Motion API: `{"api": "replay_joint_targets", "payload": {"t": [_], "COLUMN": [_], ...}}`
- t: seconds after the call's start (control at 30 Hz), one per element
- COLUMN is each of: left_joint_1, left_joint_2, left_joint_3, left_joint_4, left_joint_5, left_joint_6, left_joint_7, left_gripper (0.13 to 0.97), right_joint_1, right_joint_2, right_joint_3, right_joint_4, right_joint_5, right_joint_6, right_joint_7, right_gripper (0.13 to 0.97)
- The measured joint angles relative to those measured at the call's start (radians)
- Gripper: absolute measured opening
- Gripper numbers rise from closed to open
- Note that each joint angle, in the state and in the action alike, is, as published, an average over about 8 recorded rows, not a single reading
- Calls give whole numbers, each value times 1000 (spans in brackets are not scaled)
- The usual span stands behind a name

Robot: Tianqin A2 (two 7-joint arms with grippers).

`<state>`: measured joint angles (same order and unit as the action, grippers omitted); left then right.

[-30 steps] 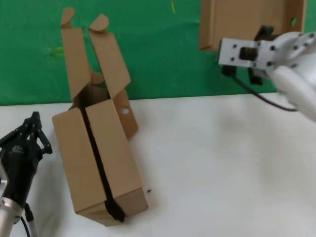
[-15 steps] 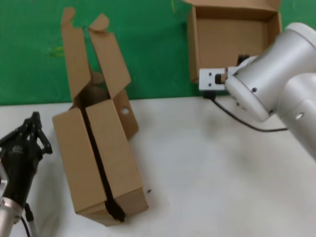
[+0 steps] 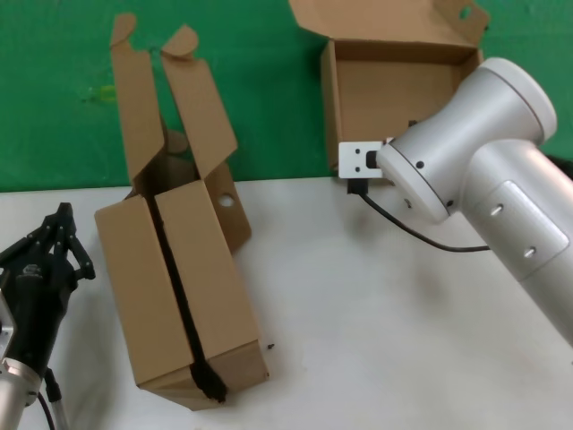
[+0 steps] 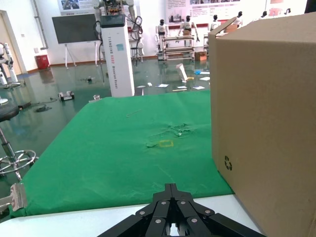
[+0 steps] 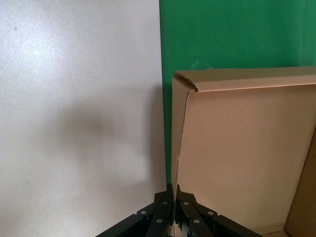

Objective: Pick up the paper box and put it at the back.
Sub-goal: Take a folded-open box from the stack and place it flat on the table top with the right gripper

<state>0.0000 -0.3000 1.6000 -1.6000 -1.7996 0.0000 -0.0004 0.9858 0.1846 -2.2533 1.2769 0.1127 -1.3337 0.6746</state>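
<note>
Head view shows my right arm reaching across toward the green cloth, lowering the paper box toward it. The paper box is over the green cloth with its open inside turned toward me and its hinged lid folded out above, a small round hole showing in one flap. My forearm covers the box's lower edge, so from here I cannot see whether that edge touches the counter.

My right gripper shows plainly in the right wrist view: its black fingers are pressed together on a thin cardboard wall of the paper box, the wall's edge running straight into the pinch. Beyond the box lie the counter and the cloth, meeting in a straight line right beside the gripped wall.

My left gripper is parked low at the counter's left edge, just beside the wider brown cardboard block, which lies on the counter with a dark seam along its top and two tall flaps standing up at its far end. In the left wrist view my left gripper has its fingertips brought together to a point, holding nothing, with the block's side close by.
</note>
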Motion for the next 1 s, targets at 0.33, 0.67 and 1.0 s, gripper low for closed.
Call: {"api": "replay_joint_targets", "payload": {"t": [0.33, 0.67, 1.0], "left_joint_1": [0, 0, 0], "left_joint_2": [0, 0, 0], "left_joint_3": [0, 0, 0], "left_joint_4": [0, 0, 0], "left_joint_5": [0, 0, 0], "left_joint_6": [0, 0, 0], "left_joint_7": [0, 0, 0], "left_gripper": [143, 143, 143], "right_joint_1": [-4, -14, -21], "right_joint_2": [-25, -34, -55], "right_joint_3": [21, 32, 37], "right_joint_4": [-31, -39, -66], "right_joint_5": [-16, -37, -49], "right_joint_6": [18, 39, 66], "right_joint_7": [-12, -33, -49], "right_gripper": [148, 158, 232]}}
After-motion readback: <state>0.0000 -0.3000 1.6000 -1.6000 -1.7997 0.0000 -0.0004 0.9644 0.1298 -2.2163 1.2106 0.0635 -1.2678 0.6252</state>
